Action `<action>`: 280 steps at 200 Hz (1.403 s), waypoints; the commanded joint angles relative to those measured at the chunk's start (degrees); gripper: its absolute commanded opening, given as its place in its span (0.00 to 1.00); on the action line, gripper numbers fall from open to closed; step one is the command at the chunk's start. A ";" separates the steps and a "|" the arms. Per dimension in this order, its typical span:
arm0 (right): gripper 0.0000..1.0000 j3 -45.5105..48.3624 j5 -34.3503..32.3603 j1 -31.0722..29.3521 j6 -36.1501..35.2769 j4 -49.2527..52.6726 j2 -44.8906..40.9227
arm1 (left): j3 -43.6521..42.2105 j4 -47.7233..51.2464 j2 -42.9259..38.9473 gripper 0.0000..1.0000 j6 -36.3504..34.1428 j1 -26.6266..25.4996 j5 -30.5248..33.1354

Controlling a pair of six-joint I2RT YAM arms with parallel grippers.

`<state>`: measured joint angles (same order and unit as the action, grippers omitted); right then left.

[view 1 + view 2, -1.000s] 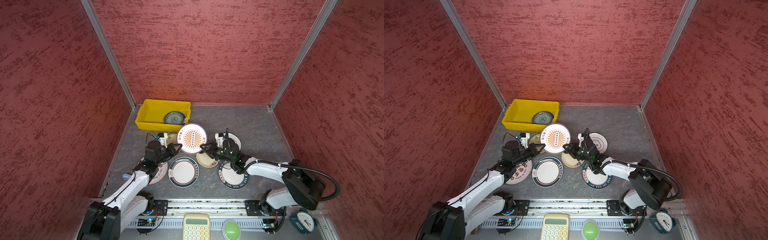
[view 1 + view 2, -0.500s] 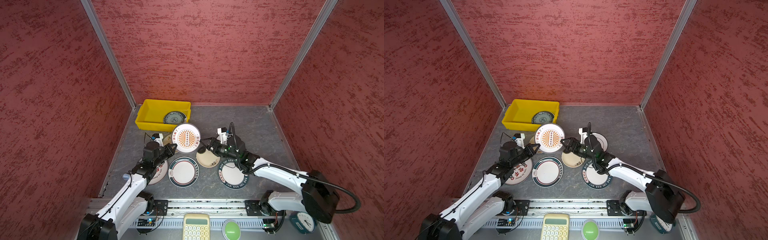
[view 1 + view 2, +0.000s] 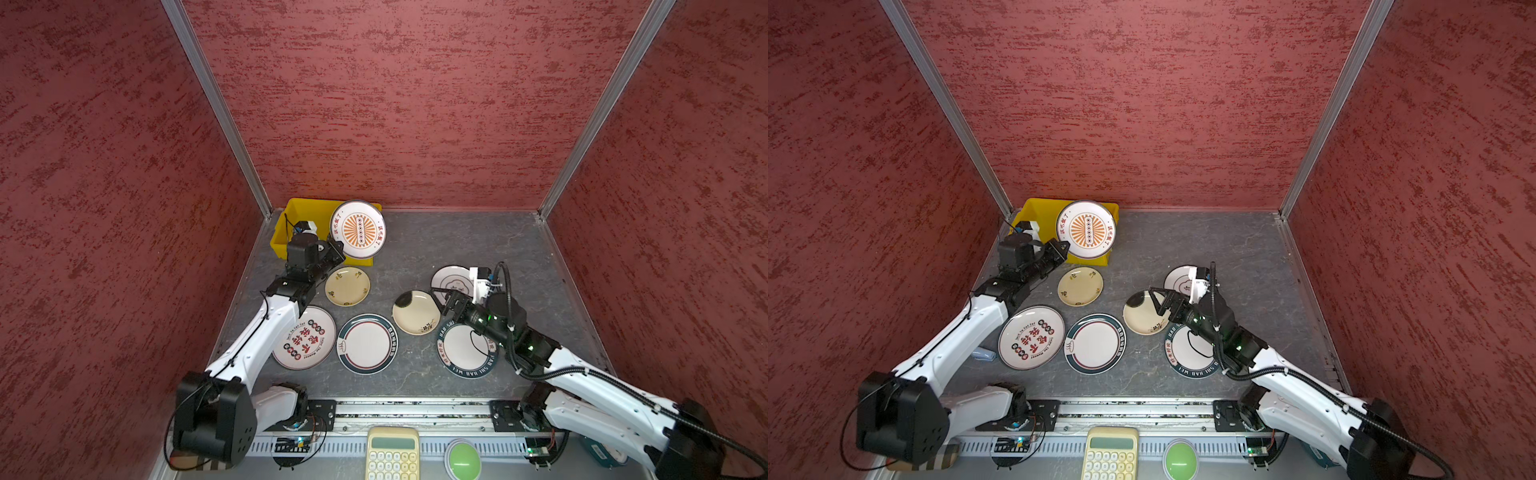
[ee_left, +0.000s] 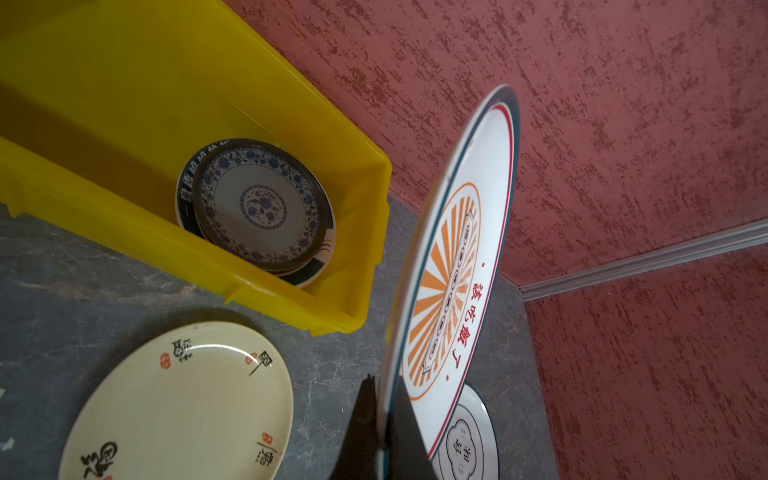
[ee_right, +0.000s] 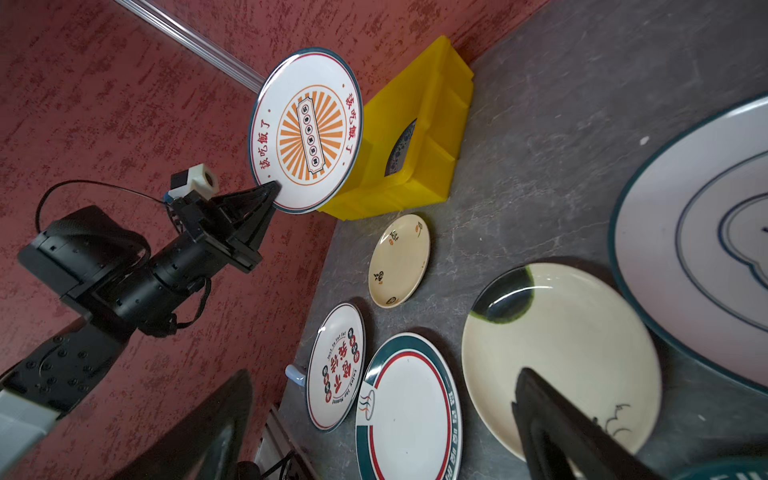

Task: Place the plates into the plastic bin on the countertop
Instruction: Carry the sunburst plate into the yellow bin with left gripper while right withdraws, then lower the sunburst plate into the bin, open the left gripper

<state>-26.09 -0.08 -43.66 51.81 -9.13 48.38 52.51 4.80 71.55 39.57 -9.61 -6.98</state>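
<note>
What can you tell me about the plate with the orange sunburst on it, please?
The sunburst plate is round, shallow, glossy white, with a thin dark teal edge, a red line inside it, red characters on two sides and orange rays around an oblong centre label. It hangs steeply tilted, raised clear of the countertop, near the end of the plastic bin that holds two plates. Only the left gripper touches it, shut on its rim.

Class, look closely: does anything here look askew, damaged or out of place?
Only the white round plate with an orange sunburst: the left gripper pinches its rim and holds it on edge, tilted, in the air near the yellow plastic bin. The plates on the dark grey countertop lie flat.
</note>
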 commanded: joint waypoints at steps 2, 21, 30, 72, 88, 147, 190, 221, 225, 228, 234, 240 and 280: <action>0.99 2.44 -4.96 0.22 -1.29 1.82 -3.65 | 5.32 -0.11 4.72 0.00 -1.33 2.69 -1.26; 0.99 4.11 -5.88 0.18 -1.54 3.42 -6.64 | 8.56 0.35 8.73 0.00 -1.84 4.78 -1.54; 0.99 4.84 -6.43 0.20 -1.44 3.98 -7.89 | 10.22 0.67 10.69 0.00 -2.39 5.49 -1.17; 0.99 5.75 -9.37 0.24 -2.81 7.77 -11.62 | 20.27 5.30 21.98 0.00 -6.04 7.82 -0.34; 0.99 5.78 -10.93 0.29 -3.02 9.30 -12.13 | 24.52 8.23 26.60 0.00 -8.82 7.27 1.64; 0.99 5.92 -12.19 0.25 -2.33 11.90 -12.30 | 36.10 15.56 37.21 0.00 -10.39 7.11 1.67; 0.99 6.26 -13.36 0.20 -2.67 13.15 -13.64 | 37.60 17.20 40.71 0.00 -10.45 6.61 0.94; 0.99 6.49 -14.11 0.26 -2.14 14.73 -14.44 | 38.97 18.91 42.87 0.00 -10.83 6.55 -0.43; 0.99 6.49 -14.27 0.25 -2.07 14.90 -14.53 | 39.29 19.22 43.16 0.00 -11.17 6.57 -0.98; 0.99 6.49 -14.39 0.26 -1.98 15.07 -14.62 | 39.59 19.42 43.42 0.00 -11.38 6.60 -1.42; 0.99 6.49 -14.62 0.26 -1.93 15.23 -14.76 | 40.18 20.03 43.89 0.00 -11.76 6.55 -1.99; 0.99 6.49 -14.83 0.29 -1.95 15.30 -14.89 | 40.63 20.52 44.27 0.00 -11.97 6.59 -2.04; 0.99 6.14 -15.29 0.26 -2.05 16.78 -15.68 | 42.73 21.67 45.68 0.00 -12.30 6.52 -2.82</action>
<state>-20.16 -13.37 -43.62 49.89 5.98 33.52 92.99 25.58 116.16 28.95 -2.90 -8.60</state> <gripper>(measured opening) 0.987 0.062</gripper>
